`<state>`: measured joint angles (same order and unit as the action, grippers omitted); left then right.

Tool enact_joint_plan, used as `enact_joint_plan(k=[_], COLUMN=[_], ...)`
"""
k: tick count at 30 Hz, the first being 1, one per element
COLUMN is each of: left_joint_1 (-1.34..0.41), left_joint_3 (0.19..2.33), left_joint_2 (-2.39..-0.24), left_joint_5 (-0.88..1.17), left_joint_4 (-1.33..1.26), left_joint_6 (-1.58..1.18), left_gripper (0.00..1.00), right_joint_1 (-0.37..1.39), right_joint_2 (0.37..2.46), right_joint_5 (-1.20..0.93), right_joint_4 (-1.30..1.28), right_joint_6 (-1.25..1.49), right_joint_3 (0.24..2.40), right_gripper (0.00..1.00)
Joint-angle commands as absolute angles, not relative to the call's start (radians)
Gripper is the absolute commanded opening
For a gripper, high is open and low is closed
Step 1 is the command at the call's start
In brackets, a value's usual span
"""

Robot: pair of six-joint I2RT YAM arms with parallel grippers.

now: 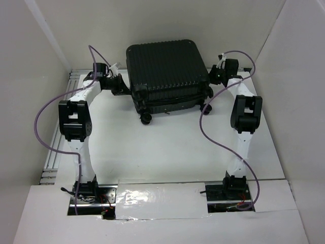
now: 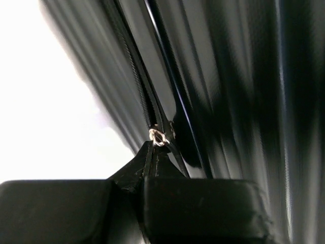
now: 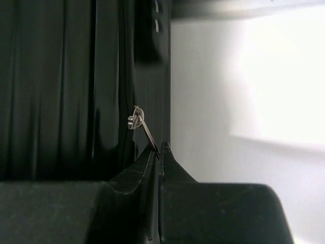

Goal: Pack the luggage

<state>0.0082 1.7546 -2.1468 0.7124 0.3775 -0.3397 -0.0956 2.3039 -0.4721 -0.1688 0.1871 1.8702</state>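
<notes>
The luggage (image 1: 165,76) lies closed midway along the counter's (image 1: 167,152) far edge, left jaws pinching its left zip pull (image 2: 158,136), right jaws the right pull (image 3: 140,123), seemingly to work the zip.

Black ribbed luggage (image 1: 165,71), white table (image 1: 167,147)

The luggage (image 2: 238,76) is blurring ahead of the left tool (image 2: 152,151), whose tips are hiding the left pull (image 2: 158,136) end; the right tool (image 3: 158,150) is hiding the right pull (image 3: 138,119) end.
</notes>
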Motion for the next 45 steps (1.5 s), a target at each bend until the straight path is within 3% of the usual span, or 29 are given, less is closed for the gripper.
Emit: enact_joint_plan(k=[1, 10, 19, 24, 33, 45], left_joint_1=[-0.001, -0.002, -0.002, -0.025, -0.132, -0.132], left_joint_3=[1.968, 2.218, 2.319, 2.272, 2.099, 1.806], left_joint_2=[-2.235, -2.411, -2.563, -2.545, -2.379, -2.122], left_joint_5=[0.447, 0.379, 0.436, 0.471, 0.521, 0.652], left_joint_4=[0.077, 0.009, -0.239, -0.284, -0.319, -0.227], left_joint_6=[-0.385, -0.420, -0.601, -0.604, -0.532, -0.390], left_gripper=[0.00, 0.00, 0.00, 0.00, 0.00, 0.00], right_joint_1=[-0.123, -0.094, -0.048, 0.001, 0.081, 0.155], right_joint_2=[2.466, 2.671, 2.743, 2.754, 2.567, 2.297], right_joint_5=[-0.272, -0.282, -0.247, -0.284, -0.247, -0.170], right_joint_4=[-0.175, -0.180, -0.052, -0.052, -0.087, 0.009], right_joint_6=[0.213, 0.259, 0.356, 0.356, 0.288, 0.256], right_joint_3=[2.031, 2.353, 2.422, 2.451, 2.249, 1.813], right_gripper=[0.00, 0.00, 0.00, 0.00, 0.00, 0.00])
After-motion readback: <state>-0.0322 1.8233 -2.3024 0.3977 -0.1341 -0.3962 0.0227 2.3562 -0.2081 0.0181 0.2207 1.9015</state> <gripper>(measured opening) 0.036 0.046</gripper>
